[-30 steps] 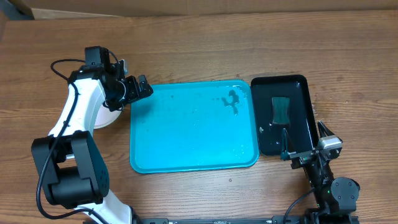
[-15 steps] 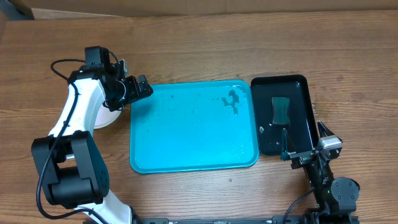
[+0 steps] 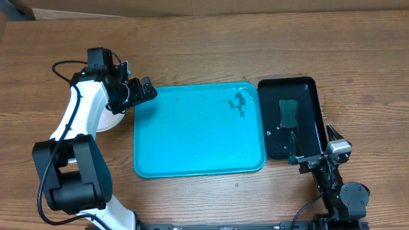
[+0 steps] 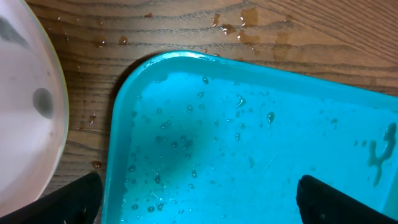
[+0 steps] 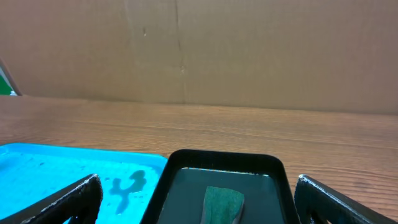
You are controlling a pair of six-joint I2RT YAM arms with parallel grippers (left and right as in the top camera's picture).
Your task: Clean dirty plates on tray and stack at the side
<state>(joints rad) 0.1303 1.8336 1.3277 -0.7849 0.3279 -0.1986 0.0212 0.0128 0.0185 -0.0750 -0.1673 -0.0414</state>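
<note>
The turquoise-blue rectangular plastic tray (image 3: 192, 134) lies mid-bench with its long axis left to right. It carries no plates, only water drops and a dark watery mark near its far right corner. The only plate on show is a round white plastic plate (image 4: 18, 143) on the wooden bench (image 3: 204, 45), just left of the tray's far left corner and largely hidden under the left arm (image 3: 80, 118). I cannot tell whether other plates lie beneath it.

The left jaws are spread wide and hold nothing. They hang over that far left corner of the tray, with the plate immediately to their left, so this arm is much the nearer to it. The right arm (image 3: 329, 169) is well apart, at the near right. The right jaws are also spread and empty, at the near end of the glossy black tray (image 3: 316, 108). The dark green sponge (image 3: 288, 113) lies in that tray just beyond them, its long axis running near to far.

With the tray bare, the task looks all but finished.
</note>
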